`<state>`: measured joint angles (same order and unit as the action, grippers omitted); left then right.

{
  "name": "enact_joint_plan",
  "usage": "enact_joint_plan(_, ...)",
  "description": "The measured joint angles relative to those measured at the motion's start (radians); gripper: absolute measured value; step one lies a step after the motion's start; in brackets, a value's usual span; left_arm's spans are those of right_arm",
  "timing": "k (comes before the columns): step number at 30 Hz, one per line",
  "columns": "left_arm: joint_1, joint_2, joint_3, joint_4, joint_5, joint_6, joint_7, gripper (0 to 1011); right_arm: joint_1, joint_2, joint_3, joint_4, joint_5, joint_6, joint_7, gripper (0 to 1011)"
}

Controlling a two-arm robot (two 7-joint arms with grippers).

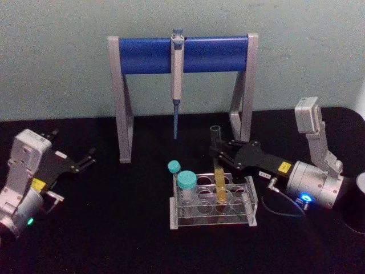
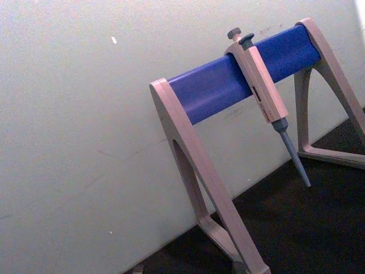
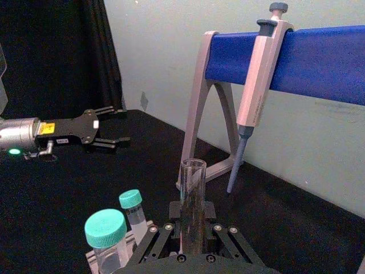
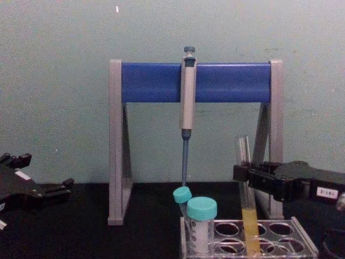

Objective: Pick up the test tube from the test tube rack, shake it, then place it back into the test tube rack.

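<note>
Right gripper (image 1: 219, 153) looks clamped on the test tube (image 1: 219, 188) near its top. It stands upright in the test tube rack (image 1: 251, 209), so the gripper can let go. Left gripper (image 3: 120, 125) parked well apart, fingers spread.

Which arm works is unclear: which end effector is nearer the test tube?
Right. The right end effector is at the test tube; the left end effector sits far to its left.

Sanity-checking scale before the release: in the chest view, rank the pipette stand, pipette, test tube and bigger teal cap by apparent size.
1. pipette stand
2. pipette
3. test tube, slightly shorter but nearer the camera, so unsure
4. bigger teal cap
</note>
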<state>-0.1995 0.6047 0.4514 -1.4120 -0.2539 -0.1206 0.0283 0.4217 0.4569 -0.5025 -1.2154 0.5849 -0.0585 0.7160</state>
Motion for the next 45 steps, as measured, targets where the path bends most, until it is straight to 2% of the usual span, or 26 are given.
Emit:
enact_joint_plan(20,0.0,0.0,0.0,0.0,0.0,0.0,0.0,1001,-0.001,-0.001,0.001,0.0,0.001,0.0,0.002,229)
enact_joint_plan(23,0.0,0.0,0.0,0.0,0.0,0.0,0.0,1001,-0.001,-0.001,0.001,0.0,0.001,-0.001,0.002,261)
enact_joint_plan(25,0.0,0.0,0.0,0.0,0.0,0.0,0.0,1001,-0.001,-0.001,0.001,0.0,0.002,-0.001,0.002,345)
enact_joint_plan(26,0.0,0.0,0.0,0.0,0.0,0.0,0.0,1001,-0.001,-0.001,0.001,0.0,0.002,-0.001,0.002,345)
enact_joint_plan(34,0.0,0.0,0.0,0.0,0.0,0.0,0.0,1001,-0.001,-0.001,0.001,0.0,0.002,-0.001,0.003,625)
enact_joint_plan(36,0.0,0.0,0.0,0.0,0.0,0.0,0.0,1001,-0.001,-0.001,0.001,0.0,0.003,-0.001,0.003,656)
enact_joint_plan(39,0.0,0.0,0.0,0.0,0.0,0.0,0.0,1001,-0.001,-0.001,0.001,0.0,0.003,-0.001,0.003,786)
enact_joint_plan(45,0.0,0.0,0.0,0.0,0.0,0.0,0.0,1001,-0.001,-0.001,0.001,0.0,0.003,-0.001,0.003,954)
